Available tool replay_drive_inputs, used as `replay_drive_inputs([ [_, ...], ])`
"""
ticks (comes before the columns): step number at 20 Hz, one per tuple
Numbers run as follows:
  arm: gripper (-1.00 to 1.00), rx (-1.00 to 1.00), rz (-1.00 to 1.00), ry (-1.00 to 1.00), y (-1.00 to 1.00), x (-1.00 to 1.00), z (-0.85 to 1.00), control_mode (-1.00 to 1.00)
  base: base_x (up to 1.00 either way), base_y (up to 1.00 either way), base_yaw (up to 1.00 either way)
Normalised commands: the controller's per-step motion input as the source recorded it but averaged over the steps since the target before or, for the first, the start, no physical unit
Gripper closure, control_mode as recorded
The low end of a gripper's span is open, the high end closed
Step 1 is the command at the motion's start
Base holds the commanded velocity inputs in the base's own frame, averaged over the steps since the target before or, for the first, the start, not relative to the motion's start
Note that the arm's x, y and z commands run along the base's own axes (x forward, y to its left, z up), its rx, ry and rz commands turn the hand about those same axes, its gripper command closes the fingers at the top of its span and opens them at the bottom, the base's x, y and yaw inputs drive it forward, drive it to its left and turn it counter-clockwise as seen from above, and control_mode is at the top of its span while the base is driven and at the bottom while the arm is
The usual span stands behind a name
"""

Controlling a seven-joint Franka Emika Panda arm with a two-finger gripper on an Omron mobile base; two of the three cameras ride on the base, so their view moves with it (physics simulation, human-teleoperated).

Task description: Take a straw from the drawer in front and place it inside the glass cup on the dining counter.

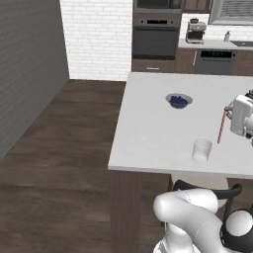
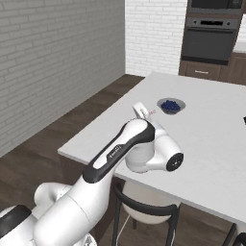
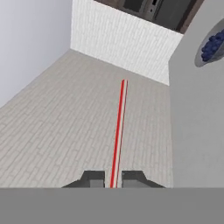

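Red-pink, one straw [image 3: 118, 131] sits clenched in the gripper [image 3: 113, 178] near one glass cup [image 1: 201, 150].

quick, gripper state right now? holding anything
Gripper: shut on the straw, which sticks out straight ahead between the fingertips.

Count of what I can see: one straw [image 3: 118, 131] (thin and red), one glass cup [image 1: 201, 150], one grey bowl [image 1: 178, 101], all at one dining counter [image 1: 148, 128]. Behind stand one wall oven [image 1: 155, 35] and one coffee machine [image 1: 195, 31], in front a chair [image 2: 144, 211].
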Motion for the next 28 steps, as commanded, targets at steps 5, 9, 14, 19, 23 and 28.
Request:
replay_drive_inputs([
  [5,1.0,0.09,0.0,0.02,0.03,0.2,-0.1,-1.0,0.0,0.0,0.0],
  [9,1.0,0.07,0.0,0.01,0.01,0.52,-0.17,-1.0,0.0,0.0,0.0],
  [14,1.0,0.01,0.0,0.0,0.0,0.31,-0.3,-1.0,0.0,0.0,0.0],
  [19,1.0,0.0,0.0,0.0,-0.07,0.08,-0.32,-1.0,0.0,0.0,0.0],
  [23,1.0,0.0,0.0,0.0,-0.08,0.27,-0.18,-1.0,0.0,0.0,0.0],
  [28,1.0,0.0,0.0,0.0,-0.12,0.49,-0.07,-1.0,0.0,0.0,0.0],
])
